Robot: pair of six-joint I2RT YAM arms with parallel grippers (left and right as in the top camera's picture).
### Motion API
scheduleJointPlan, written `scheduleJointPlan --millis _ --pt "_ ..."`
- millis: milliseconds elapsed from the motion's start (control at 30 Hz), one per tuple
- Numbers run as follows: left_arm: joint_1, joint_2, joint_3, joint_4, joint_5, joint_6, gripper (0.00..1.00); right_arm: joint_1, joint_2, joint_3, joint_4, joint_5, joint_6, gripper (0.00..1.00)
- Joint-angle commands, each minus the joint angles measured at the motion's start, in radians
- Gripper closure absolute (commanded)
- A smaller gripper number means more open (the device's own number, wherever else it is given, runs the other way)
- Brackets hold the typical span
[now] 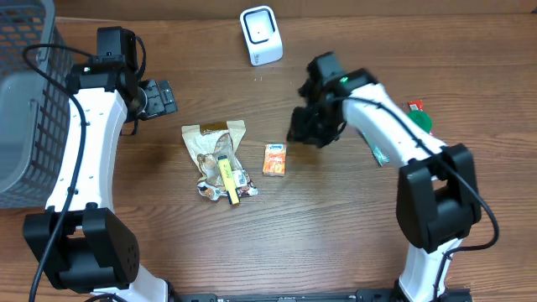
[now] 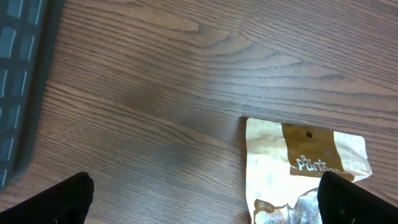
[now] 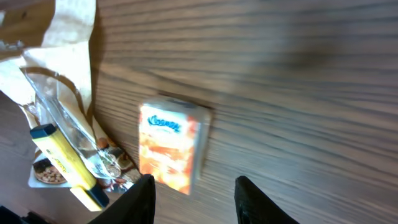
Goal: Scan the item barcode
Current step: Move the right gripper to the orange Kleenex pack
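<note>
An orange Kleenex tissue pack [image 1: 274, 158] lies flat on the wooden table, seen closer in the right wrist view [image 3: 169, 146]. My right gripper [image 1: 300, 130] hovers just right of it and above it, open, with nothing between its fingers [image 3: 196, 202]. Left of the pack lies a tan snack bag [image 1: 213, 143] with a yellow marker [image 1: 226, 179] resting on a clear packet. The white barcode scanner [image 1: 261, 35] stands at the table's far edge. My left gripper [image 1: 159, 96] is wide open [image 2: 208, 208] over bare wood, up and left of the snack bag [image 2: 298, 162].
A grey mesh basket [image 1: 25, 101] fills the left edge, its rim showing in the left wrist view [image 2: 22, 74]. A green and red packet [image 1: 419, 116] lies at the right, partly under my right arm.
</note>
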Motion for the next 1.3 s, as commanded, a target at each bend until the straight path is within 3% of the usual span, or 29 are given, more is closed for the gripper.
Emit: scheduleJointPlan --millis 0,267,433,767,1267 --pt "-0.007 -0.015 0.015 0.001 -0.005 0.023 0.0 0.037 -0.01 -0.084 0.069 -0.016 0.079 0.63" --pt "-0.007 -0.015 0.015 0.001 -0.005 0.023 0.0 0.044 -0.01 -0.236 0.249 -0.025 0.118 0.72" --pt "-0.007 -0.015 0.015 0.001 -0.005 0.023 0.01 0.044 -0.01 -0.312 0.343 -0.058 0.119 0.72" --pt "-0.007 -0.015 0.015 0.001 -0.005 0.023 0.0 0.042 -0.01 -0.321 0.38 -0.141 0.131 0.72" --pt "-0.009 -0.015 0.015 0.001 -0.005 0.023 0.0 0.05 -0.043 -0.272 0.389 -0.094 0.189 0.66"
